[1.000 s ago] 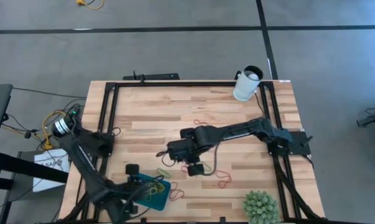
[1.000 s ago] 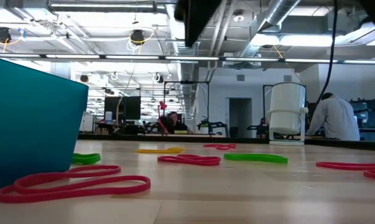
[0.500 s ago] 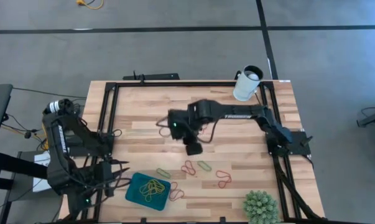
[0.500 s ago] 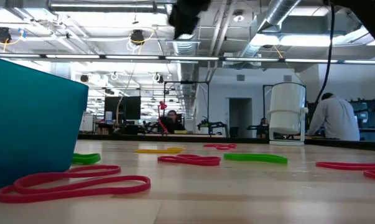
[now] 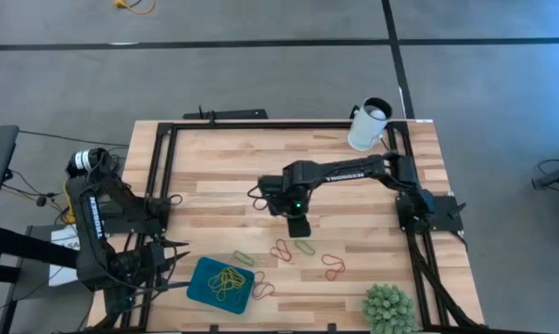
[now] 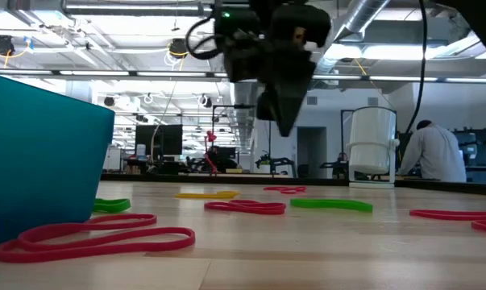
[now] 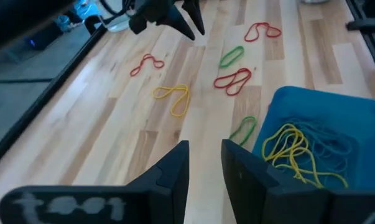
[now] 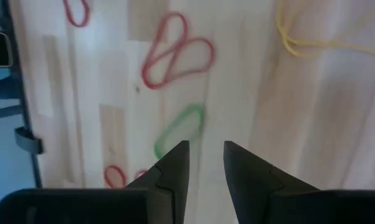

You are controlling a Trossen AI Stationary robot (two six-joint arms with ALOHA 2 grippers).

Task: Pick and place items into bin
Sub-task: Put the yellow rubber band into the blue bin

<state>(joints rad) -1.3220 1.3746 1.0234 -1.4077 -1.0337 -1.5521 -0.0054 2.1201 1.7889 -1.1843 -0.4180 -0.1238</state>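
Observation:
The teal bin (image 5: 221, 283) sits near the table's front left and holds yellow and blue rubber bands (image 7: 299, 152). Loose bands lie flat on the wood: a green one (image 8: 178, 130), a red one (image 8: 175, 56), a yellow one (image 7: 173, 96) and another green one (image 7: 243, 129) beside the bin. My right gripper (image 5: 298, 228) hangs open above the table's middle, pointing steeply down, just on the far side of the green and red bands. My left gripper (image 5: 171, 269) is open at the table's left edge beside the bin, holding nothing.
A white cup (image 5: 368, 125) stands at the far right corner and a spiky green plant (image 5: 387, 309) at the near right. More red bands (image 5: 333, 267) lie toward the near right. Black frame rails (image 5: 163, 176) run along the table's sides.
My left gripper has drawn back from over the bin toward the table's left edge and turned. My right gripper has shifted a little toward the far edge, then come down toward the bands in the table's middle. No band has moved.

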